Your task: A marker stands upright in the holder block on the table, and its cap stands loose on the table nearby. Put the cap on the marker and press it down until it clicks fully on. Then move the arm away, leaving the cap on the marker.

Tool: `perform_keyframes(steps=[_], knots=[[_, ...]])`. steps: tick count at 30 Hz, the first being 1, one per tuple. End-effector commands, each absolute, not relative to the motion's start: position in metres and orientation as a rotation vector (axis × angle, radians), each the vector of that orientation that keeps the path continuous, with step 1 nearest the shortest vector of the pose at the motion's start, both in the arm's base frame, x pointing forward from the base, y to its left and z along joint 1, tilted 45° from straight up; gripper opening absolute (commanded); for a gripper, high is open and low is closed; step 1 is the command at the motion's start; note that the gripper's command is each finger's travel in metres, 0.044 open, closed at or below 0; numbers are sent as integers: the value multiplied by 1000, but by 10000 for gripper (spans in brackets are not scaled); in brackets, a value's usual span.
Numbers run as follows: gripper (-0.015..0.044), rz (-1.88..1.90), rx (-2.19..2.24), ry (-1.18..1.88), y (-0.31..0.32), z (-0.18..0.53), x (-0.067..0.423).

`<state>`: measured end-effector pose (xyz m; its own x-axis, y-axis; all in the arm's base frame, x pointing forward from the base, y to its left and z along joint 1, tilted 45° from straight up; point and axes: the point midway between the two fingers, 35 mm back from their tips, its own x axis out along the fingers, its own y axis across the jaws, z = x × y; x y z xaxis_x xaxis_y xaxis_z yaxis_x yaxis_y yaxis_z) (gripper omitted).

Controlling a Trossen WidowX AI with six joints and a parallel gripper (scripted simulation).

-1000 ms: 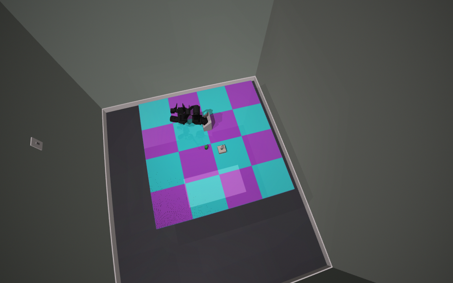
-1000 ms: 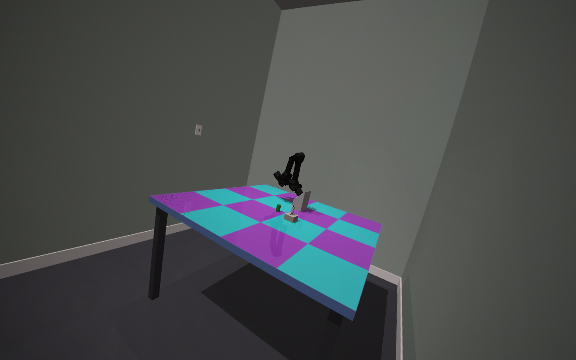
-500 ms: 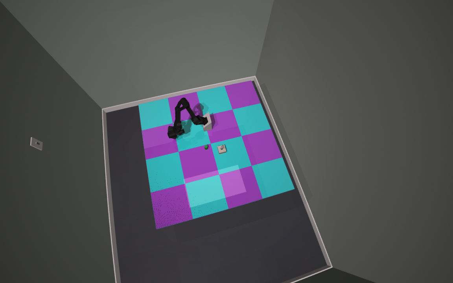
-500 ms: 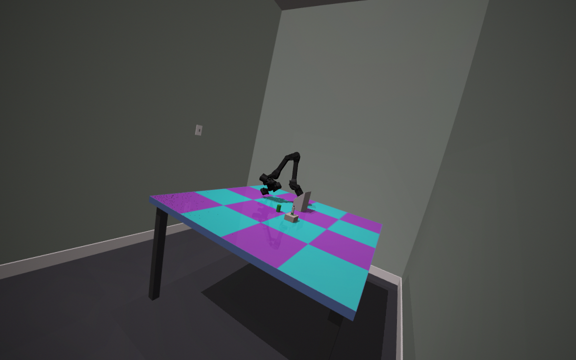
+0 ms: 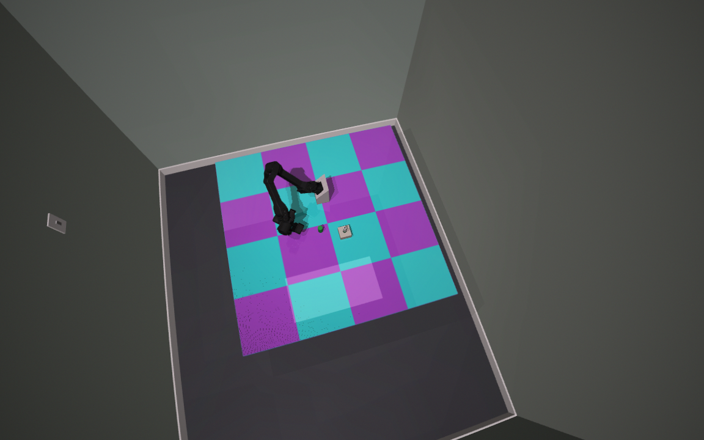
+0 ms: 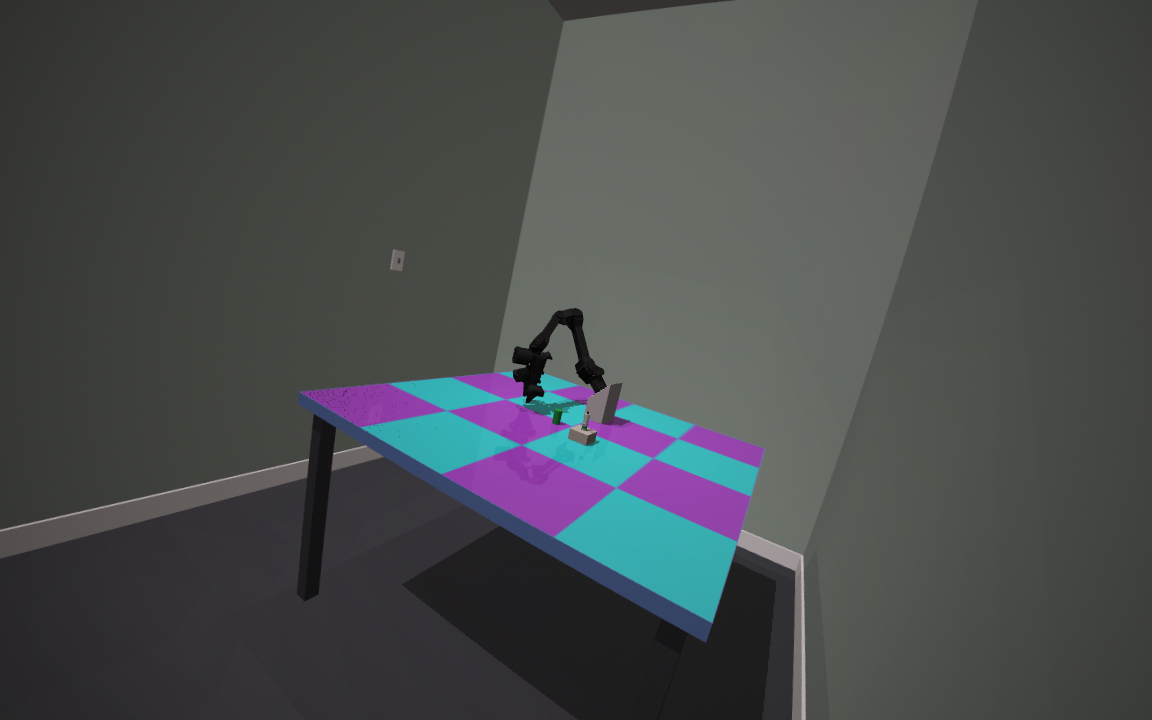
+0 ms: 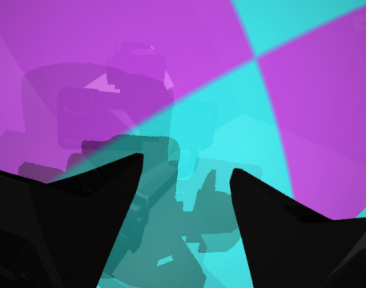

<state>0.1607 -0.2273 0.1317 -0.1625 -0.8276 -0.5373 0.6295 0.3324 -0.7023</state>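
Note:
The green cap (image 5: 320, 228) (image 6: 557, 417) stands on the table, left of the holder block (image 5: 344, 235) (image 6: 581, 437) in the top and exterior views. The small pale marker (image 5: 345, 228) (image 6: 586, 418) stands upright in the block, with no cap on it. My gripper (image 7: 188, 168) (image 6: 530, 396) is open, its fingers partly apart with nothing between them. It points down, low over the table, left of the cap in the top and exterior views. The cap, marker and block are out of the wrist view. The exact gap between fingertips and table is hard to tell.
The arm's pale wedge-shaped base mount (image 5: 322, 195) (image 6: 604, 404) stands behind the cap and block. The arm arches up from it and down to the gripper. The table (image 5: 256, 267) (image 6: 490, 447) has a purple and turquoise checkered top, with shadows and reflections under the arm.

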Motion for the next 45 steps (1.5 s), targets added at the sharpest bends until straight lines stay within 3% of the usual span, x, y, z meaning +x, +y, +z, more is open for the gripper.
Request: perform_keyframes(steps=[1,8,15,45], knots=[[253,-950,-468,1381,-191,112,197],[253,-215,-1019,1688,-105,80,236],[253,473,-1537,1814,-26,62,237],[253,490,-1551,1815,-71,18,237]])
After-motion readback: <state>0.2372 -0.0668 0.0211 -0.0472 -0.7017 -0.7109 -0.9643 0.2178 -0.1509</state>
